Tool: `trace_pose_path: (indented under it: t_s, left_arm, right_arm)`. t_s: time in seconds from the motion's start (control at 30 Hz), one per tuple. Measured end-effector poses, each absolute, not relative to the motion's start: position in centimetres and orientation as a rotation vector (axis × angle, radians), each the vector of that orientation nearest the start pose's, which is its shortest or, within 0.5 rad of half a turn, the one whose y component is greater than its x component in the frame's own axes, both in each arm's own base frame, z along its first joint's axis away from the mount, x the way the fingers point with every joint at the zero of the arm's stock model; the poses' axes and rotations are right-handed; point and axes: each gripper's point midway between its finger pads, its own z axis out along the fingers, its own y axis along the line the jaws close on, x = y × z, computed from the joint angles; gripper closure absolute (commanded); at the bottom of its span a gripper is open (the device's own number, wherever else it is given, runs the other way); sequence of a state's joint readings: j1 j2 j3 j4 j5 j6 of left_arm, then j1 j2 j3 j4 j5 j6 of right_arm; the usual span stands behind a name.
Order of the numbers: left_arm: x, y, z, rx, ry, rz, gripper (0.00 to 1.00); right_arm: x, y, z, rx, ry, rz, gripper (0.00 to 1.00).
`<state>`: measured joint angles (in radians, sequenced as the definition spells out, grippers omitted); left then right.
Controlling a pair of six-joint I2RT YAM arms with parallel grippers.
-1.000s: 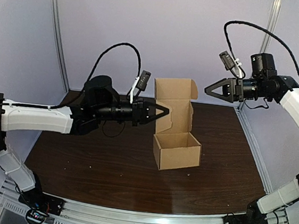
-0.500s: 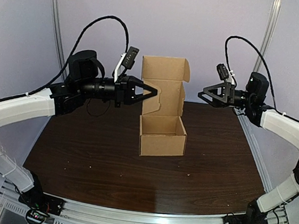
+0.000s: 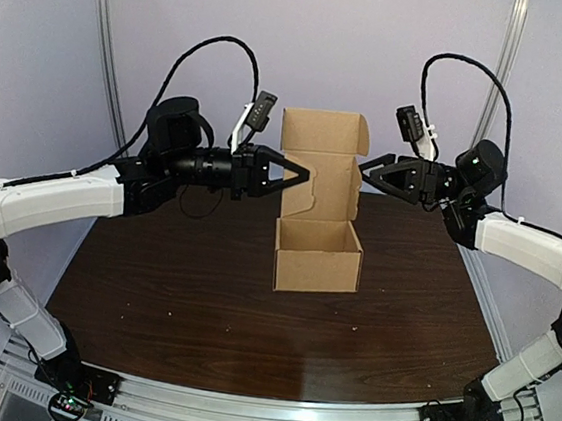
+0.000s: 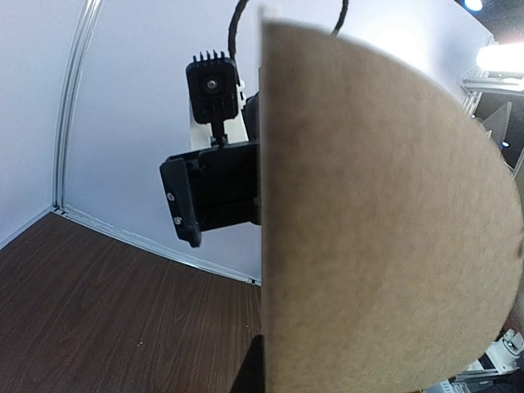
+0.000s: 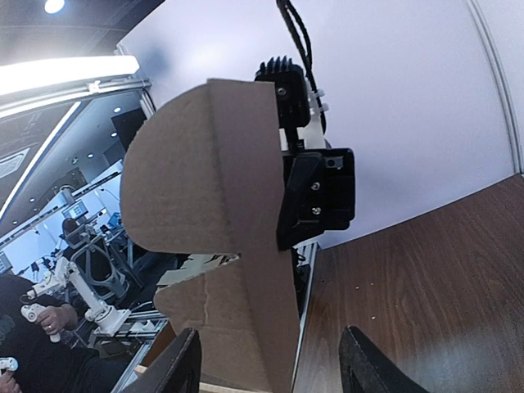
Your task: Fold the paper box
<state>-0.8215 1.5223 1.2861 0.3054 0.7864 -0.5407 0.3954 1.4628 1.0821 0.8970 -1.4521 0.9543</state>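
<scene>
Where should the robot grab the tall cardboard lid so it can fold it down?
Probably by the thin side flaps of the upright lid, coming in from the left and right. The lid stands straight above the paper box, so its edges stick out sideways. The left gripper holds the left one and the open right gripper faces the right one.

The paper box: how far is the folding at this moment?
Done: the paper box base is formed, held above the table. In hand: the left gripper is closed on the left side of the upright lid; the right gripper, fingers open, is at its right side. To do: tuck flaps, close lid.
</scene>
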Motion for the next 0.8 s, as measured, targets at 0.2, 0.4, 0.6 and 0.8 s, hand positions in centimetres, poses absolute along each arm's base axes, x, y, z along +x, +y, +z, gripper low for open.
trace_pose_path:
  t_s: [0.2,0.4,0.6,0.8]
  left_arm:
    - [22.2,-41.5,39.7,0.919,1.495,-1.625,1.00]
    - [22.4,-41.5,40.3,0.893,1.475,-1.634,1.00]
    - [22.5,-41.4,40.8,0.878,1.461,-1.646,1.00]
    - [22.8,-41.5,40.7,0.859,1.465,-1.652,1.00]
  right_arm:
    - [21.1,29.8,38.4,-1.274,1.342,1.822,0.54]
    - [20.9,30.1,38.3,-1.286,1.339,1.836,0.68]
    - [21.0,30.4,37.8,-1.279,1.353,1.851,0.73]
    - [21.6,30.8,37.4,-1.256,1.371,1.851,0.82]
